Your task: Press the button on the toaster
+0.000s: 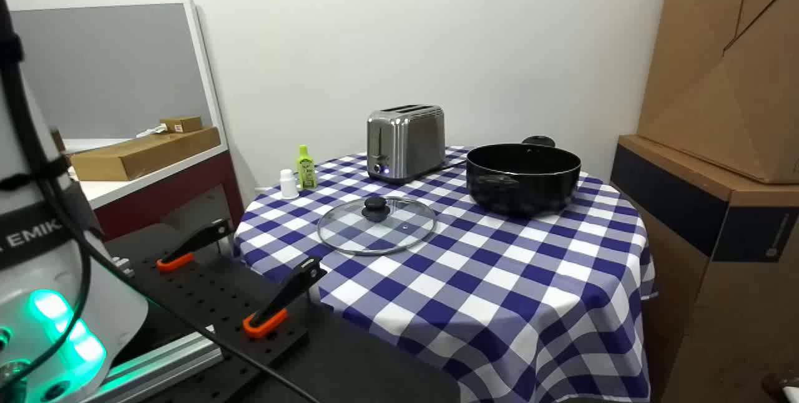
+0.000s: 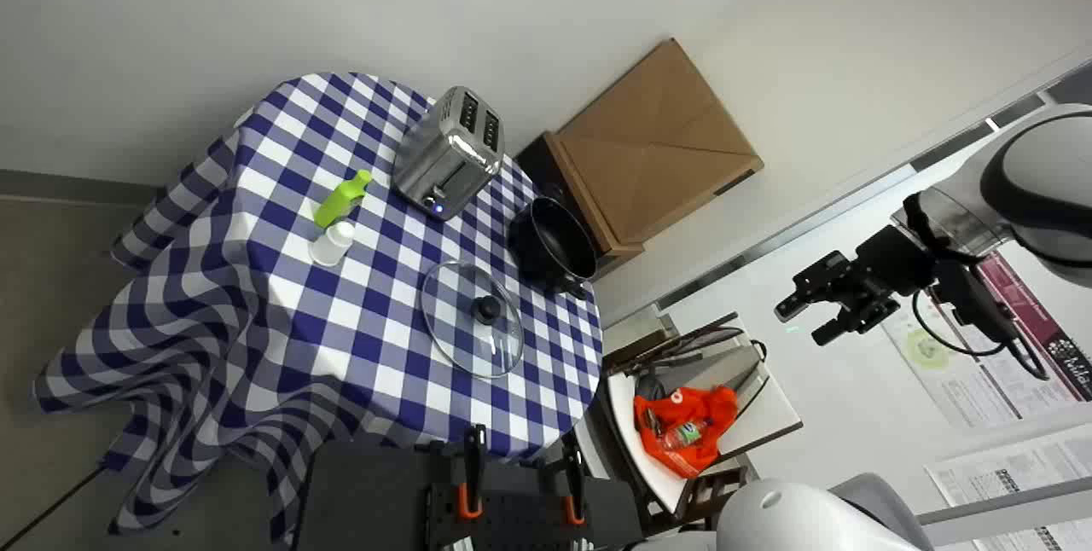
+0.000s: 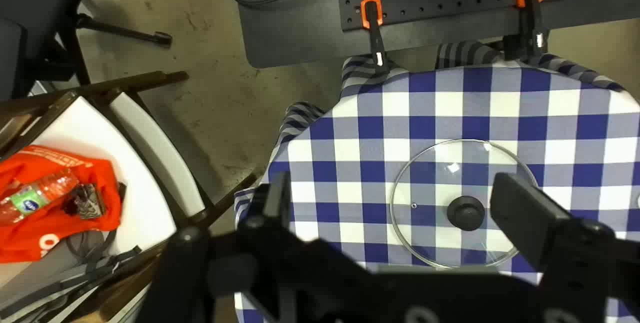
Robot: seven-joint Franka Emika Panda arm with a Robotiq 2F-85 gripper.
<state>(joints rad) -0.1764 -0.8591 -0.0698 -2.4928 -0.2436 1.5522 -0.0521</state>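
Toaster (image 2: 445, 157) on far part of checked cloth (image 2: 367, 312), well left of gripper (image 2: 806, 322) in exterior view; jaws spread apart.

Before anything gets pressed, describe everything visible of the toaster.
The toaster is boxy, silver and seemingly metal, with rounded edges, two top slots and a dark base. One narrow end carries a vertical groove, a knob and a lit bluish light. It stands upright on the checkered tablecloth, apart from the black pot; a dark cord emerges behind it.
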